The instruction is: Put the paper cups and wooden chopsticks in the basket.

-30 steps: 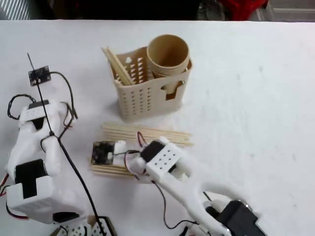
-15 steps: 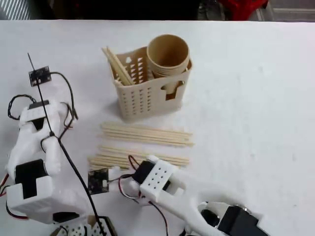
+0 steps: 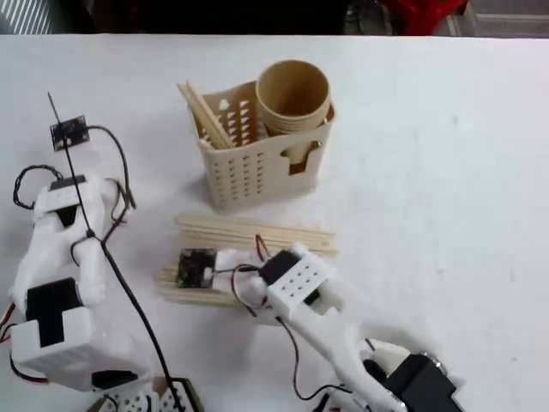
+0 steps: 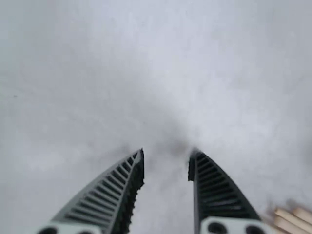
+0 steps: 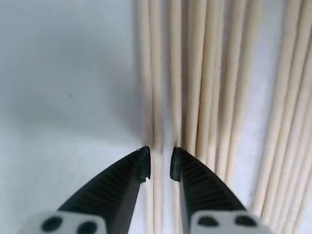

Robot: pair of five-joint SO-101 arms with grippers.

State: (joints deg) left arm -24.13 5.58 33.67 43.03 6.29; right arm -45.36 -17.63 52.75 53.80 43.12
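The right gripper (image 5: 160,163) moves forward again over pale, straight wooden chopsticks (image 5: 196,73), jaws narrowly parted astride one; the left gripper (image 4: 165,163) gapes.

Cups (image 3: 293,90) in basket (image 3: 257,167); chopsticks (image 3: 257,233) flat alongside

Bright diffuse light; soft shadow under left gripper (image 4: 166,154); white table (image 3: 446,172) mildly glaring.

A slotted basket (image 3: 257,172) stands upright on the white bench (image 3: 446,154). Stacked paper cups (image 3: 293,90) fill one side, and leaning chopsticks (image 3: 204,116) poke out of the other. Nearby lie a far row (image 3: 257,232) and a near row (image 3: 182,293) of loose chopsticks. The right arm (image 3: 296,279) is over the near row; the left arm (image 3: 60,257) sits well apart.
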